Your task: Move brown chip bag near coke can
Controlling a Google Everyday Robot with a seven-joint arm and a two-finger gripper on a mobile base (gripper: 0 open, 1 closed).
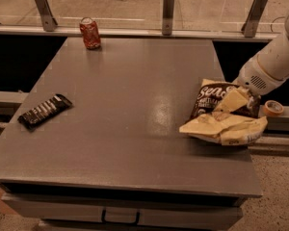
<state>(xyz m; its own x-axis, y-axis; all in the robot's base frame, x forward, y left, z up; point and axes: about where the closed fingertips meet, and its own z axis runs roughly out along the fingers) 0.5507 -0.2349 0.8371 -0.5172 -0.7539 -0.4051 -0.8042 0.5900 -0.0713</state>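
Observation:
The brown chip bag lies crumpled at the right edge of the grey table, dark front with white lettering up and its tan lower part bunched upward. My gripper comes in from the right on a white arm and is closing on the bag's middle. The coke can, red with a silver top, stands upright at the table's far left corner, far from the bag.
A slim dark wrapper with white stripes lies near the table's left edge. A roll of tape sits on a ledge right of the table. A rail with metal posts runs behind the table.

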